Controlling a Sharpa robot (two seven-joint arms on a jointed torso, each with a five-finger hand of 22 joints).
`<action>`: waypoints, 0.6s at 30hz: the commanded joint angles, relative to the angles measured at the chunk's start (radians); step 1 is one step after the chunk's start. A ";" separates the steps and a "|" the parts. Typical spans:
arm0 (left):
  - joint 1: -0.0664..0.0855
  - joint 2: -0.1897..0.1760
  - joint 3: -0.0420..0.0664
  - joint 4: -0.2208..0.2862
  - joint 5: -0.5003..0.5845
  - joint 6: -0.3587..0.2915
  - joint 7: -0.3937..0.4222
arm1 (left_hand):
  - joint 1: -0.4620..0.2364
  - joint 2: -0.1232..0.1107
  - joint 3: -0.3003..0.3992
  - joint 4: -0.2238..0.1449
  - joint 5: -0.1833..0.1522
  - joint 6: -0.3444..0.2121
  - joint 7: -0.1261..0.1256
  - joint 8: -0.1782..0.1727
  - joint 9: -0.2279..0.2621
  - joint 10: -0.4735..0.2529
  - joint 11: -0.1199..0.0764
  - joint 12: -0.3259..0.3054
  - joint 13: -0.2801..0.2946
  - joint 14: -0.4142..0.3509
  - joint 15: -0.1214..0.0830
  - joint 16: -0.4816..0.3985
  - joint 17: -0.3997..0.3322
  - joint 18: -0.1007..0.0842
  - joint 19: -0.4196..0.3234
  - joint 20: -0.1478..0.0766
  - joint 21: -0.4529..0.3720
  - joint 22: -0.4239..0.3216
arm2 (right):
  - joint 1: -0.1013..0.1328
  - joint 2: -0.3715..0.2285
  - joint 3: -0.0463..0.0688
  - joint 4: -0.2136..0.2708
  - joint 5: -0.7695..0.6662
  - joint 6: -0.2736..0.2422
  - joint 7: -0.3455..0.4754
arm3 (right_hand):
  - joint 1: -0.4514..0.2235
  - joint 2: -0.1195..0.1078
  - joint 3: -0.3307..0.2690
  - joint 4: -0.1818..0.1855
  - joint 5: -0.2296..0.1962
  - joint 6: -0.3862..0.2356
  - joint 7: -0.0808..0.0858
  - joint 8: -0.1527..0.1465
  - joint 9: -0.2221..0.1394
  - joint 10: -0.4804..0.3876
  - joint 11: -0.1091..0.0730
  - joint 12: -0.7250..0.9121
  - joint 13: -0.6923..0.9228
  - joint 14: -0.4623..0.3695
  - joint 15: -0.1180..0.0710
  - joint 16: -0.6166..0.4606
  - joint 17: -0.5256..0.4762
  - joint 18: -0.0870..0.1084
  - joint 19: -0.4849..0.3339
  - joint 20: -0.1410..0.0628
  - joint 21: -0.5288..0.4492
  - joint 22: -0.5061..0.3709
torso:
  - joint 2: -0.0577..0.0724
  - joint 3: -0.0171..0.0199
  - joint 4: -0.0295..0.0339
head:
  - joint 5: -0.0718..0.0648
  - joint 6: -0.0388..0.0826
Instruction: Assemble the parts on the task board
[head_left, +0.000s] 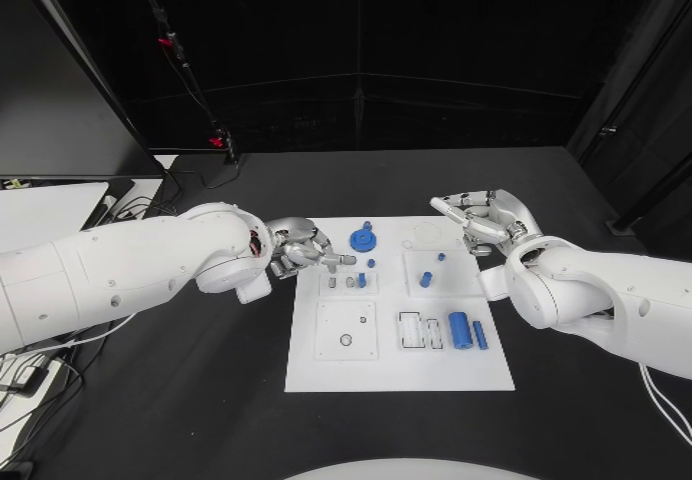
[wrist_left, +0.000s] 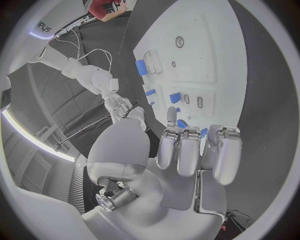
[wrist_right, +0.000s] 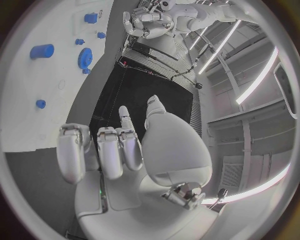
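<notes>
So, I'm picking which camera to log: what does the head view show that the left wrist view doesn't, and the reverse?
Head view alone: the left hand from above, at the board's left edge.
Left wrist view alone: the left hand's palm side, holding nothing.
Both: the white board, small blue parts on it, and the right hand at its far right corner.

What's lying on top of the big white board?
On the white task board lie small blue parts: a round blue gear, a fat blue cylinder and a thin blue bar. The silver left hand covers the board's edge there, so anything beneath it is hidden.
</notes>
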 joint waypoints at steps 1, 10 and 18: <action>0.001 0.019 0.001 -0.015 -0.025 0.113 -0.095 | -0.013 0.021 -0.004 0.002 0.003 0.008 -0.007 0.014 0.024 0.105 -0.008 0.003 0.263 0.107 -0.010 0.001 0.263 -0.006 0.104 -0.011 0.003 0.263 | 0.001 0.003 0.000 -0.004 0.015 0.020 -0.011 | 0.002 0.010 -0.006 -0.001 0.005 0.006 0.000 0.007 0.001 0.106 0.009 0.003 0.263 0.104 0.009 0.002 0.263 0.017 0.039 0.006 0.001 0.222 | -0.002 0.0007 -0.0011 | -0.001 -0.003; -0.001 0.067 0.001 -0.059 -0.118 0.174 -0.088 | -0.036 0.078 -0.016 0.001 -0.049 0.038 -0.023 0.013 0.071 0.105 -0.022 0.003 0.263 0.107 -0.024 0.001 0.263 -0.006 0.104 -0.023 0.003 0.263 | 0.001 0.007 0.000 -0.013 0.013 0.023 -0.038 | 0.006 0.011 -0.009 -0.003 0.005 0.003 -0.001 0.005 0.000 0.106 0.009 0.003 0.263 0.104 0.010 0.002 0.263 0.017 0.040 0.008 0.001 0.222 | -0.003 -0.0003 -0.0021 | -0.006 -0.006; -0.007 0.111 0.001 -0.102 -0.163 0.171 -0.078 | -0.031 0.123 -0.014 0.000 -0.062 0.069 -0.032 -0.010 0.089 0.105 -0.031 0.003 0.263 0.107 -0.034 0.001 0.263 -0.006 0.104 -0.033 0.003 0.263 | 0.000 0.008 -0.001 -0.018 0.011 0.027 -0.060 | 0.010 0.013 -0.011 -0.004 0.006 0.000 -0.002 0.003 -0.001 0.106 0.008 0.003 0.263 0.104 0.010 0.002 0.263 0.016 0.041 0.008 0.002 0.223 | -0.002 0.0005 0.0007 | -0.012 -0.007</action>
